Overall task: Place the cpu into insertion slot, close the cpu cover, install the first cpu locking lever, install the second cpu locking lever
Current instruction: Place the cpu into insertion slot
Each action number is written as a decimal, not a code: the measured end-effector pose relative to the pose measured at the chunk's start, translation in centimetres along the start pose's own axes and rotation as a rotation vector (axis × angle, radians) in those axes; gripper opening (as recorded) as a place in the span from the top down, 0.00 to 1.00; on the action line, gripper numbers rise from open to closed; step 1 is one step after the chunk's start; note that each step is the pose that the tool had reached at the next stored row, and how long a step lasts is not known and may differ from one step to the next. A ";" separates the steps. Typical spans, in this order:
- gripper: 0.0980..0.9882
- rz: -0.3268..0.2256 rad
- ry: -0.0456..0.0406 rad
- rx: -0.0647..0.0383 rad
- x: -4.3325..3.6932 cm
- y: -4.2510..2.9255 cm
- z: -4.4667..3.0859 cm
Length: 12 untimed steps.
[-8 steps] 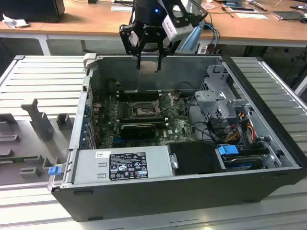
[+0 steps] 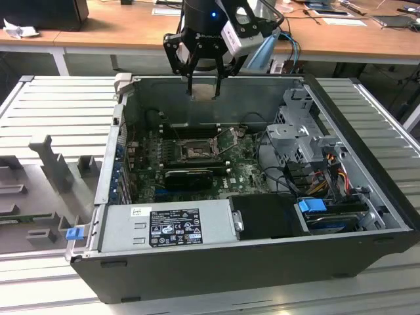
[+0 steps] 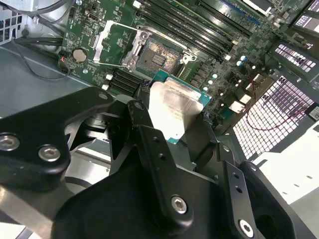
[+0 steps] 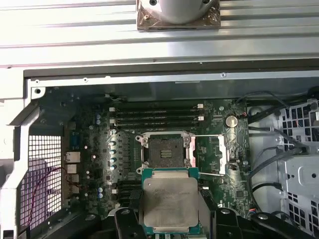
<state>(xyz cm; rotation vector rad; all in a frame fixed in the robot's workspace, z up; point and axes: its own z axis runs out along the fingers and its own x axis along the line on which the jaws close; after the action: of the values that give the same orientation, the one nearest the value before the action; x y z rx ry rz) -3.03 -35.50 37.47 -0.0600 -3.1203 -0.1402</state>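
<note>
Grey ribbed metal forms the table (image 2: 59, 111) on which a dark computer case (image 2: 216, 262) lies on its side with its panel off. Inside it, along the near wall in the exterior view, sits a silver power supply (image 2: 164, 226), and a metal drive cage (image 2: 298, 131) fills the exterior view's right. The green motherboard (image 2: 246, 170) covers the floor of the case, with long black memory slots (image 4: 154, 117) running across it just beyond the socket. The black gripper (image 2: 205, 88) hangs over the inside of the case, well clear of the board, its fingers (image 3: 144, 129) pinching the cpu (image 2: 205, 92) by two opposite edges. In both wrist views the cpu (image 4: 169, 201) (image 3: 174, 107) is held flat between them, its pale metal top towards the cameras and a green rim showing around it. The cpu cover (image 4: 226, 155) (image 3: 101, 42) is swung open and lies on the board beside the socket, green board showing through its cut-out. The insertion slot (image 2: 195, 152) (image 4: 166, 151) (image 3: 156, 56) is uncovered, its dark centre bare within its metal frame. A round coin cell (image 4: 230, 120) (image 3: 79, 55) sits on the board just past the open cover.
</note>
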 end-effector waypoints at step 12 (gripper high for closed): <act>0.52 0.045 -0.0040 -0.001 0.03 0.00 0.00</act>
<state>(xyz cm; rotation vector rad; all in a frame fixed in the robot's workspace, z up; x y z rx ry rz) -3.05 -35.50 37.47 -0.1299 -3.1201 -0.1409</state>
